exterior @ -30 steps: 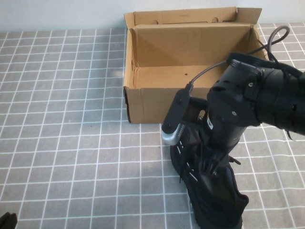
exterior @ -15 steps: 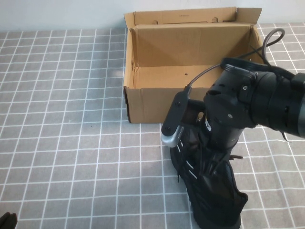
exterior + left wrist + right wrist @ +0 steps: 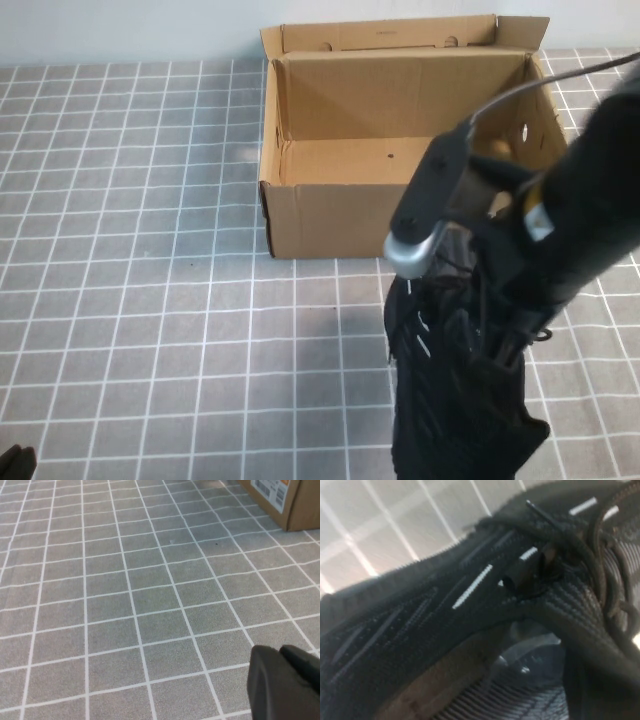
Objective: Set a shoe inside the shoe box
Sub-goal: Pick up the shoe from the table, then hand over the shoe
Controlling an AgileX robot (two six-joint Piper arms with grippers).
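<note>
At the desk's point(image 3: 120, 300) near left corner the left gripper point(image 3: 286, 682) sat parked low over the grey tiles, its dark fingers pressed together with nothing between them, well apart from everything else. Toward the near right, the shoe point(image 3: 455, 400) hung heel-down under the right arm, its light side stripes facing the left edge, and it looked lifted off the tiles, though its lower end ran out of the high view. The right gripper point(image 3: 500, 335) was clamped on the shoe at the laced opening; in the right wrist view a dark finger point(image 3: 520, 580) showed wedged among the knit and laces, so the hold looked like a pinch on the upper near the tongue. Beyond it, toward the far edge, the shoe box point(image 3: 300, 215) stood open, flap lid upright at the back, its inside bare. The step in hand seemed to be carrying the shoe up and over the box's near wall. To do it well, the shoe's dangling low end probably needed to clear that wall before moving farward, and the shoe should be turned to lie along the box's length before release.
</note>
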